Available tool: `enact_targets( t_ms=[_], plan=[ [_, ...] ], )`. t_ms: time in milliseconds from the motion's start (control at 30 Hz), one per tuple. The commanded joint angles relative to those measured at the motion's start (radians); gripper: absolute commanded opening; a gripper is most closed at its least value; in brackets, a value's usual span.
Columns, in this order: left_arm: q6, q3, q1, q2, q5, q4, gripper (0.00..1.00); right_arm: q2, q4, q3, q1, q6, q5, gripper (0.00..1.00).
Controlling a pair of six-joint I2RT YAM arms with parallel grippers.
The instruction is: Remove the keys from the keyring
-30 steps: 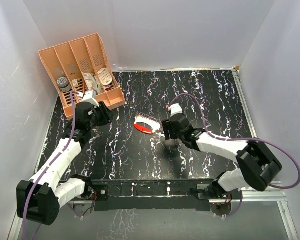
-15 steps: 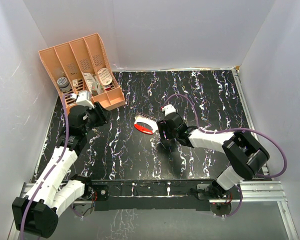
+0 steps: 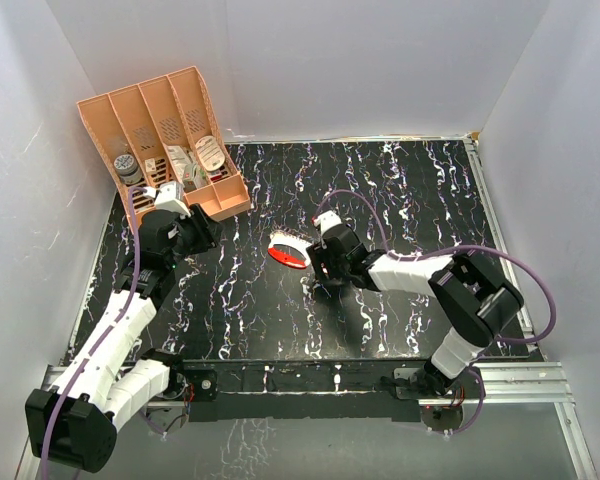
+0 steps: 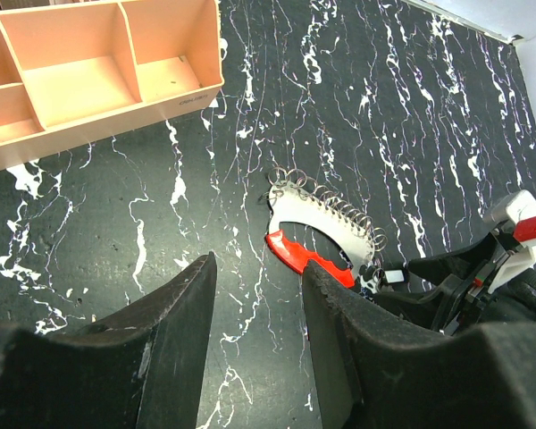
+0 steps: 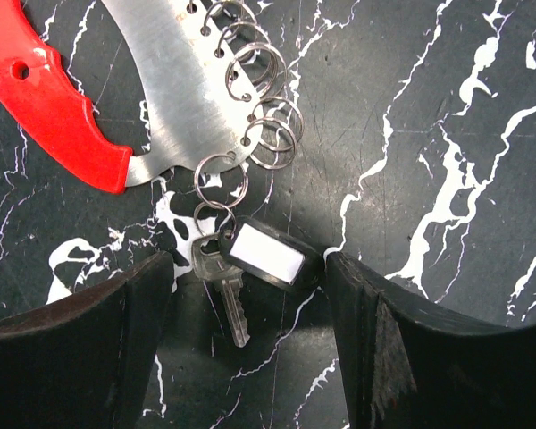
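The keyring [image 3: 288, 250] is a flat silver plate with a red grip and a row of thin metal rings, lying mid-table. It also shows in the left wrist view [image 4: 317, 234] and the right wrist view [image 5: 174, 80]. A small silver key [image 5: 225, 290] and a black tag with a white label [image 5: 266, 255] hang from its end ring. My right gripper [image 3: 318, 266] is open, low over the table, its fingers either side of the key and tag [image 5: 247, 286]. My left gripper [image 3: 202, 232] is open and empty, left of the keyring [image 4: 257, 268].
A peach organiser [image 3: 160, 130] with several compartments holding small items stands at the back left, and its front wall shows in the left wrist view [image 4: 89, 80]. White walls enclose the black marbled table [image 3: 410, 190].
My right gripper has moved left, closing in on the key end of the keyring. My left arm pulled back slightly to the left, then held still.
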Motion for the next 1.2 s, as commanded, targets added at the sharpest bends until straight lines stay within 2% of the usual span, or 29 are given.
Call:
enact_targets(
  t_ms=[0,200,400,667,833,1000,1033,1133,1167],
  plan=[
    [0.008,0.005,-0.002,-0.012,-0.004,-0.012,0.42,0.038,0.022,0.048,0.004,-0.027,0.027,0.67],
    [0.014,0.004,-0.003,-0.020,-0.024,-0.021,0.42,0.081,-0.012,0.076,0.004,-0.020,0.066,0.65],
    [0.014,0.004,-0.003,-0.023,-0.039,-0.027,0.42,0.099,-0.095,0.096,0.006,0.024,0.069,0.56],
    [0.014,0.003,-0.002,-0.027,-0.048,-0.027,0.42,0.128,-0.194,0.138,0.013,0.115,-0.029,0.49],
    [0.011,0.001,-0.003,-0.025,-0.050,-0.021,0.42,0.182,-0.227,0.146,0.029,0.137,-0.010,0.34],
    [0.008,0.004,-0.002,-0.023,-0.052,-0.023,0.42,0.234,-0.272,0.177,0.049,0.151,0.011,0.27],
    [0.007,0.003,-0.002,-0.022,-0.053,-0.023,0.42,0.246,-0.277,0.181,0.055,0.153,0.020,0.23],
    [0.008,0.005,-0.003,-0.027,-0.054,-0.027,0.42,0.274,-0.299,0.198,0.063,0.168,0.039,0.00],
    [0.008,0.005,-0.002,-0.028,-0.055,-0.030,0.42,0.279,-0.306,0.203,0.064,0.172,0.042,0.00]
  ],
)
